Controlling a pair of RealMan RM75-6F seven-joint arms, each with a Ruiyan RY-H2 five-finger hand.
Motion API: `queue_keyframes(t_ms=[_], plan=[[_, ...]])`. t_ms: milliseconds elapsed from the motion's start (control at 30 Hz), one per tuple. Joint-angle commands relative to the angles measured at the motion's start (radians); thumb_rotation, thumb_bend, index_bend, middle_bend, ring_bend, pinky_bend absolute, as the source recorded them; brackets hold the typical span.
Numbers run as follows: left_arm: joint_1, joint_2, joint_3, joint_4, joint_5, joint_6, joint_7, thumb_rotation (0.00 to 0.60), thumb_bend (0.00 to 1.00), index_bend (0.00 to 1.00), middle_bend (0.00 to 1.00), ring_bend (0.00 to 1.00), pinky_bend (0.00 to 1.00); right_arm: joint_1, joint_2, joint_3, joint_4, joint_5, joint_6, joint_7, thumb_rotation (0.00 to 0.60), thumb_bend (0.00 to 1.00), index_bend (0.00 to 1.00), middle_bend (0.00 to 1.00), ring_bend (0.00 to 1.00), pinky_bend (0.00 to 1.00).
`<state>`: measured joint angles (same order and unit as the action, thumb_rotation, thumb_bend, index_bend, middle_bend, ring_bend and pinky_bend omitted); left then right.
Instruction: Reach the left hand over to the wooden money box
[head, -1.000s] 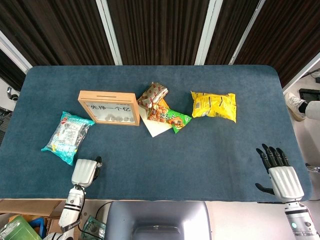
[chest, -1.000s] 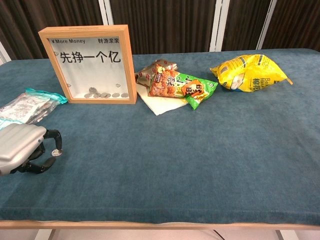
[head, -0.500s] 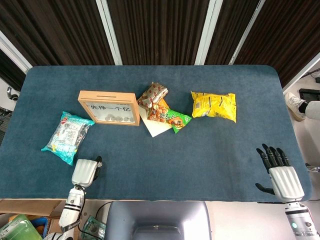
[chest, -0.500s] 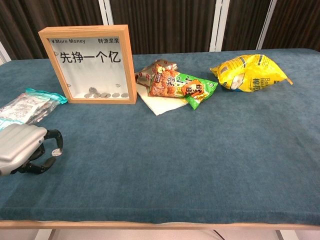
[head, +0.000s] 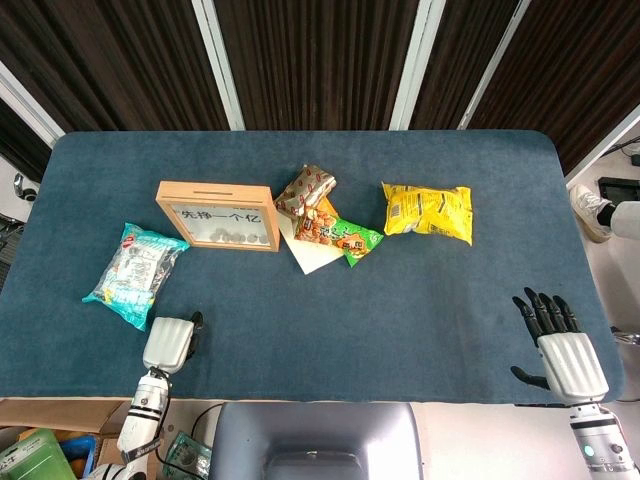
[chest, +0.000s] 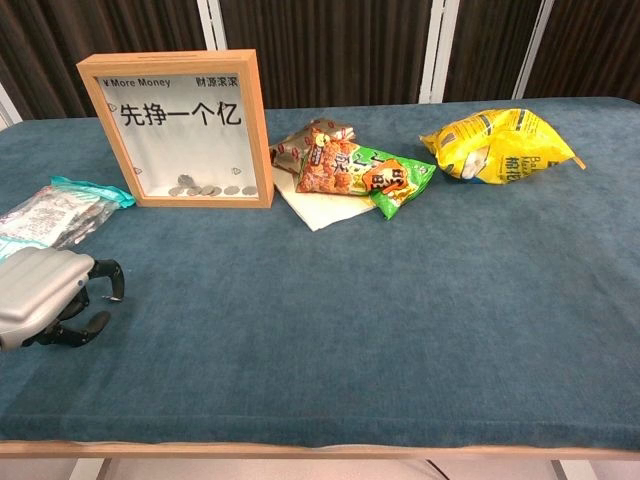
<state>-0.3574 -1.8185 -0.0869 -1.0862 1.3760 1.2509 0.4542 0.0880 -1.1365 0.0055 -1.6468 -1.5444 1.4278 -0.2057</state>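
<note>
Left hand (chest: 45, 297) lay well in front of the wooden money box (chest: 180, 128), apart from it, fingers curled, holding a coin.

Even, diffuse overhead lighting; soft short shadows on the table (head: 330, 320); both views sharp, without glare.

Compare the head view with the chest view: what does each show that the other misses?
Only the head view shows the right hand, fingers spread, at the table's near right edge, and the slot in the top edge of the wooden money box. Only the chest view shows the box's front print and its coins face on. Both share the left hand, fingers curled, near the front left edge, the teal packet, the middle snack packs and the yellow bag.
</note>
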Motion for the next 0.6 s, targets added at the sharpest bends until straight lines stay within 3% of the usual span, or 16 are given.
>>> queue_keyframes(t_ms=[33, 300, 600], plan=[[-0.001, -0.005, -0.005, 0.006, 0.001, 0.008, -0.004, 0.600, 0.36, 0.48, 1.00, 1.00, 1.00, 0.000, 0.000, 0.000, 0.000, 0.000, -0.001, 0.000, 0.600, 0.14, 0.00, 0.00, 0.00, 0.00], [-0.005, -0.029, -0.013, 0.047, 0.007, 0.027, -0.037, 0.600, 0.38, 0.61, 1.00, 1.00, 1.00, -0.001, 0.003, -0.001, 0.000, 0.003, -0.001, 0.002, 0.600, 0.14, 0.00, 0.00, 0.00, 0.00], [-0.003, -0.030, -0.010, 0.044, 0.019, 0.050, -0.047, 0.600, 0.44, 0.62, 1.00, 1.00, 1.00, 0.000, 0.003, -0.001, 0.000, 0.004, -0.004, 0.003, 0.600, 0.14, 0.00, 0.00, 0.00, 0.00]])
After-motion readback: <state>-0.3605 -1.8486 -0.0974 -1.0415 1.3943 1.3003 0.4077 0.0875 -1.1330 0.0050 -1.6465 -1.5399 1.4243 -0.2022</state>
